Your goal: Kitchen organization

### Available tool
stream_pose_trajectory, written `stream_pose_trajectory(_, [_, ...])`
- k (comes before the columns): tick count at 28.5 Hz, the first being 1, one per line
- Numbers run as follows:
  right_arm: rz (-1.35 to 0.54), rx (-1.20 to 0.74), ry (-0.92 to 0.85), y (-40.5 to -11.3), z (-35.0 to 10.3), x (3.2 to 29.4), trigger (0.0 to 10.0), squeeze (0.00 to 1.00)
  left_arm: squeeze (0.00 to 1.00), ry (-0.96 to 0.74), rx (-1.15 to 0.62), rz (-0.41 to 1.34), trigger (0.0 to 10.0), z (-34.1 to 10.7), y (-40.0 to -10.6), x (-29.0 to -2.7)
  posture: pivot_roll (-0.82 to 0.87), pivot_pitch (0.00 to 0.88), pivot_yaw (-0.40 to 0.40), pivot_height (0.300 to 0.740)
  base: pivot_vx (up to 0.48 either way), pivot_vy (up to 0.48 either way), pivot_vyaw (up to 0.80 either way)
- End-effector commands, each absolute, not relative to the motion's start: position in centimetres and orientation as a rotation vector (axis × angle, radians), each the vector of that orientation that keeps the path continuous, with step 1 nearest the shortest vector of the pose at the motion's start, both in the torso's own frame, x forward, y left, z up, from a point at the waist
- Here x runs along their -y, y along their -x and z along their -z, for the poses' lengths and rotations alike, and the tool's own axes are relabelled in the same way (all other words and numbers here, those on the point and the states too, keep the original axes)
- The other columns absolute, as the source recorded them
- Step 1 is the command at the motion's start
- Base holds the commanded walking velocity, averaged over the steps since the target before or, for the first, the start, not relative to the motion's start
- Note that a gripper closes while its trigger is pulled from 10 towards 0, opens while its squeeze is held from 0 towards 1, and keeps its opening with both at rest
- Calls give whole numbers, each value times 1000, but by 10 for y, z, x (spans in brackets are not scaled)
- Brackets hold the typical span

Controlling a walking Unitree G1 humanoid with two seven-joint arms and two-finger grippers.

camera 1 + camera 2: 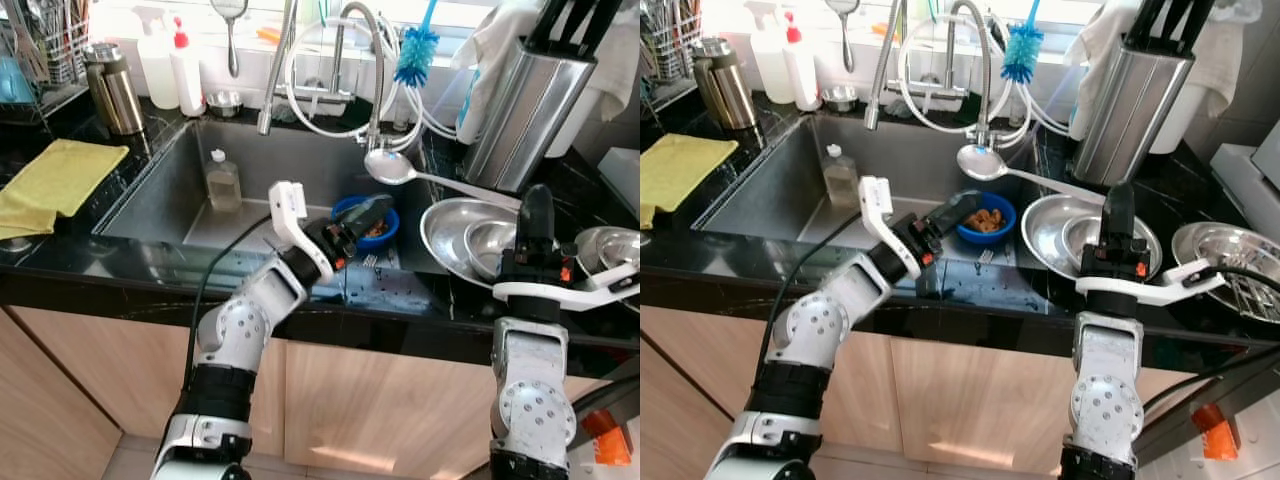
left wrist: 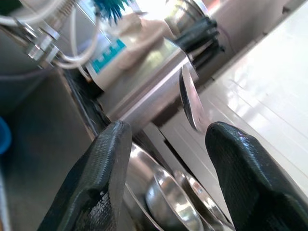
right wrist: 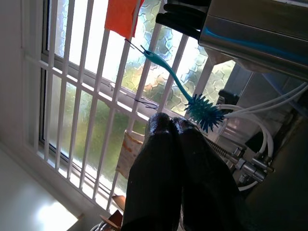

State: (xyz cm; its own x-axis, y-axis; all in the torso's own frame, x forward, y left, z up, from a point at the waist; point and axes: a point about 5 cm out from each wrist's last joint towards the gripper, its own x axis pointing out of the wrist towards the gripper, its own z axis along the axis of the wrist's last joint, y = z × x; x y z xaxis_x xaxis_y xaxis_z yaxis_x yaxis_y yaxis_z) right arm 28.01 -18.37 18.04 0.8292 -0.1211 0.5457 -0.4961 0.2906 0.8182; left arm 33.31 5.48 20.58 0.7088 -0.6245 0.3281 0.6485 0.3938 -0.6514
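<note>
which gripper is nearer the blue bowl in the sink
Left. The left gripper hangs open well above the blue bowl, over the sink. The right gripper points up, shut, over the steel bowls on the counter, well aside.

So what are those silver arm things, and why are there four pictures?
They are the two arms of a walking robot that helps tidy a kitchen. Each arm ends in a gripper with two long black fingers. Two pictures come from cameras in its head, looking down at the black counter and the sink. The other two come from little cameras on its wrists, looking along the fingers.

The left gripper reaches over the sink well above a blue bowl with brown food in it. Its fingers are apart and hold nothing. The right gripper points up with its fingers pressed together, holding a big ladle by its handle, in front of some steel bowls.

Around them lie a yellow cloth, a blue brush and a steel flask.
</note>
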Motion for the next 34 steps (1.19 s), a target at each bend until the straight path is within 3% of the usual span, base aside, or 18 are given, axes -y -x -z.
stream_pose_trajectory(1, [-210, 480, -1391, -269, -150, 158, 10000, 0, 0, 807, 58, 810, 10000, -216, -336, -51, 99, 0, -72, 740, 0, 0, 0])
stream_pose_trajectory(9, [-237, 456, -1320, -272, -153, 154, 10000, 0, 0, 709, 112, 822, 10000, -224, -344, -53, 96, 0, -69, 740, 0, 0, 0])
stream_pose_trajectory(32, [-261, 446, -1312, -273, -154, 148, 10000, 0, 0, 728, 78, 829, 10000, -212, -342, -46, 86, 0, -68, 740, 0, 0, 0])
stream_pose_trajectory(33, [-266, 446, -1312, -273, -154, 147, 10000, 0, 0, 737, 81, 822, 8745, -212, -342, -47, 89, 0, -71, 740, 0, 0, 0])
stream_pose_trajectory(34, [-267, 446, -1312, -273, -154, 147, 10000, 0, 0, 741, 82, 820, 8745, -213, -342, -47, 91, 0, -71, 740, 0, 0, 0])
